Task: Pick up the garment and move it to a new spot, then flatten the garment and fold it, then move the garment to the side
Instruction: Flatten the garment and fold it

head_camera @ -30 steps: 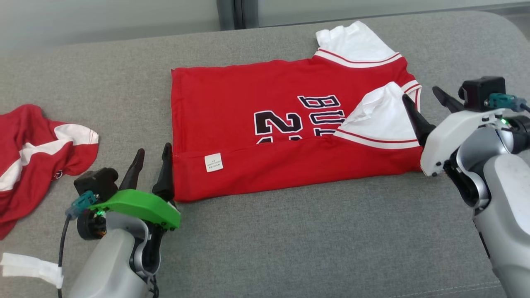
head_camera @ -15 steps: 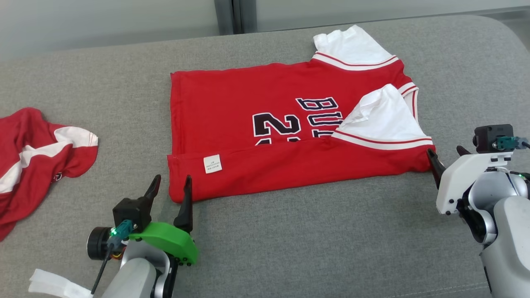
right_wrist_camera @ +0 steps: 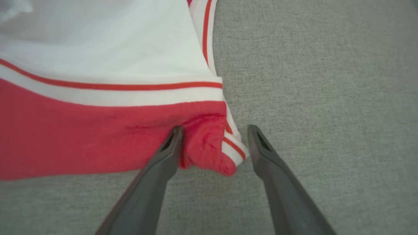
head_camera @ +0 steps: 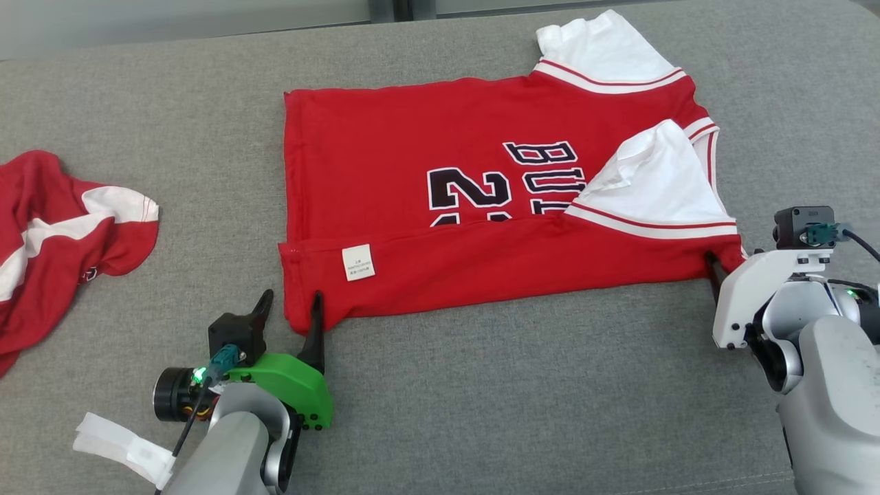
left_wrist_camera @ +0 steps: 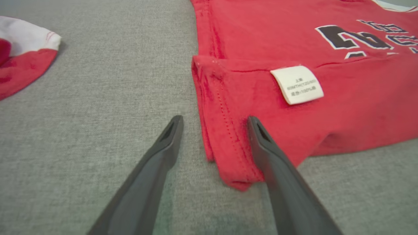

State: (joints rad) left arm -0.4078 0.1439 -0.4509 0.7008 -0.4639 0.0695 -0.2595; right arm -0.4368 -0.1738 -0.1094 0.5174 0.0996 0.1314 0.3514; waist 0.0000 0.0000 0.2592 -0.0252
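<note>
The left gripper, fingers spread, straddles the red jersey at its hem corner; the right gripper, likewise unclamped, has the bunched corner (white-trimmed) between its fingers.

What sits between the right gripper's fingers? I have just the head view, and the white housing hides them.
Observer: In the right wrist view the right gripper is open, with a bunched corner of the red jersey between its fingers.
Operator: Are both fingers touching the cloth?
Observer: One fingertip meets the red fabric; the other stands apart over the grey cushion.
Operator: And the left side?
Observer: The left wrist view shows the left gripper open astride the folded hem corner, below the white label, whose print includes "100%".
</note>
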